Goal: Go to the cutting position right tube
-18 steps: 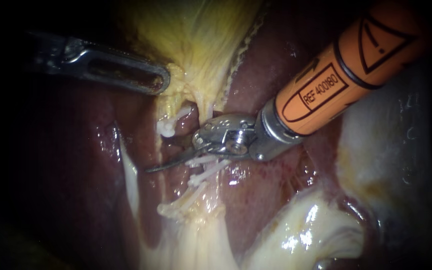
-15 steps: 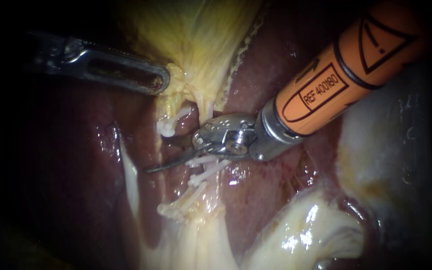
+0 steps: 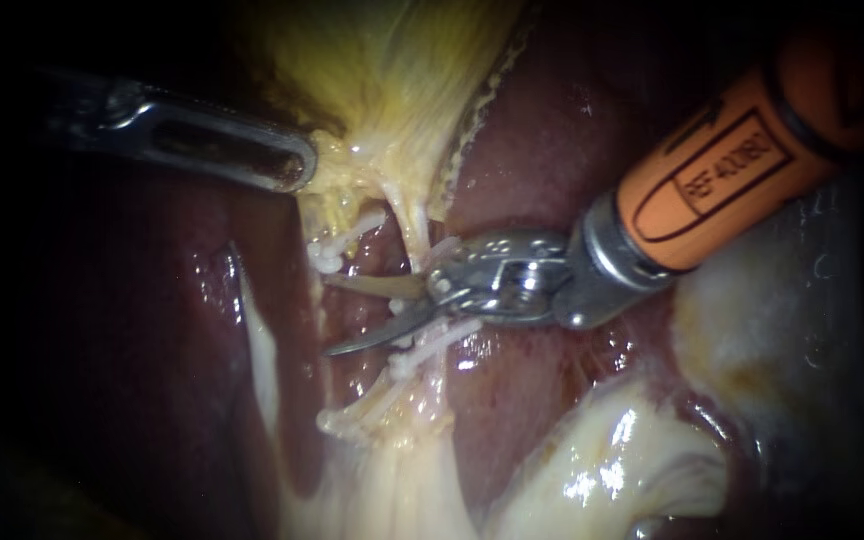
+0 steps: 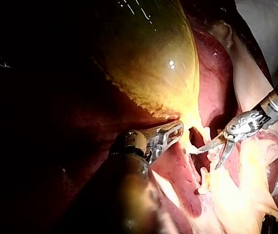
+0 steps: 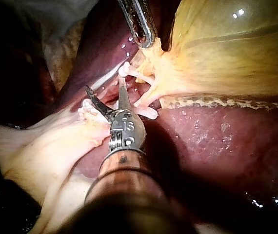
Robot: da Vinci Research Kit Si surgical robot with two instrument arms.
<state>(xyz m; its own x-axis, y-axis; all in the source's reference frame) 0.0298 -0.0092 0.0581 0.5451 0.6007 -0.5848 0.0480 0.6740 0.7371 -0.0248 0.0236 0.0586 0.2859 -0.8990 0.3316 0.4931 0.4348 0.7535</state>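
Presently: right instrument (image 3: 327,316), hand released, spread apart just beside tube (image 3: 414,235); left instrument (image 3: 297,170), hand clenched on gallbladder (image 3: 382,70); liver (image 3: 552,140) beneath.

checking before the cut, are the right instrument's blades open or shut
open: right instrument shows two blades spread with a clear gap

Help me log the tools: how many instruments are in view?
2. The left instrument sits at the gallbladder's lower edge. The right instrument has its blades open beside the tubes below it. None seems hidden.
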